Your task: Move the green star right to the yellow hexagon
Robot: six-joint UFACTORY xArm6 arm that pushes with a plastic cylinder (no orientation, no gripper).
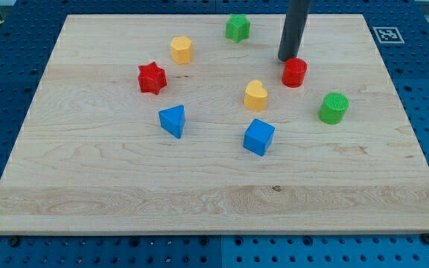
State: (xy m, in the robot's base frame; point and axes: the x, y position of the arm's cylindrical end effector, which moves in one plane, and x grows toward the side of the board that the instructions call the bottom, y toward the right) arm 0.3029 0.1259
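The green star (237, 27) lies near the view's top edge of the wooden board, a little right of centre. The yellow hexagon (182, 50) lies to the star's lower left, well apart from it. My tip (288, 59) is the lower end of a dark rod that comes down from the view's top. It stands right of and below the green star, some way from it, and just upper left of a red cylinder (295, 72).
A red star (153, 77) lies at the left, a blue triangle block (173, 120) below it. A yellow heart (256, 95) and a blue cube (258, 137) lie at centre. A green cylinder (334, 108) stands at the right. The board (88, 186) lies on a blue pegboard table.
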